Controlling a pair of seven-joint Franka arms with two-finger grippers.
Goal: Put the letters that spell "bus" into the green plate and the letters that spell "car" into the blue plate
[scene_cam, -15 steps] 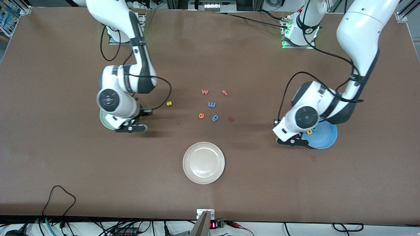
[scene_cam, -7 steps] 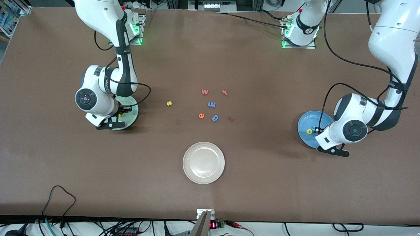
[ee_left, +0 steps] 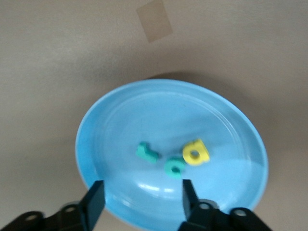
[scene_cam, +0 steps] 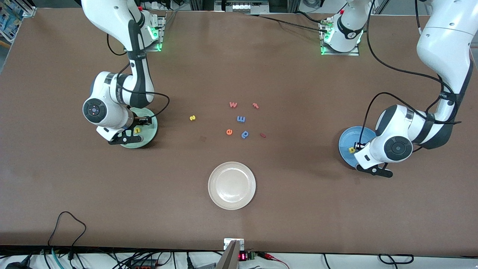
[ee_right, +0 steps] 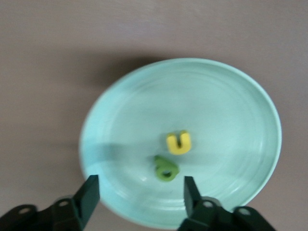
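Yellow s-shaped foam letter (scene_cam: 192,117) alone is left out, lying on the brown worktop (scene_cam: 298,194) between the pale mint-green round plate (scene_cam: 149,135) and the middle cluster, nearer the right arm. Right tool (ee_right: 139,192) hangs wide and empty over that plate (u and green letter inside). Left tool (ee_left: 140,197), also wide, hangs over the bright blue round plate (ee_left: 231,120), which holds all three letters.

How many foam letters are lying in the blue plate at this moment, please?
3, all in the blue plate: the teal r, the c beside it, and the yellow a touching the c. The left gripper hangs open over the plate's rim.
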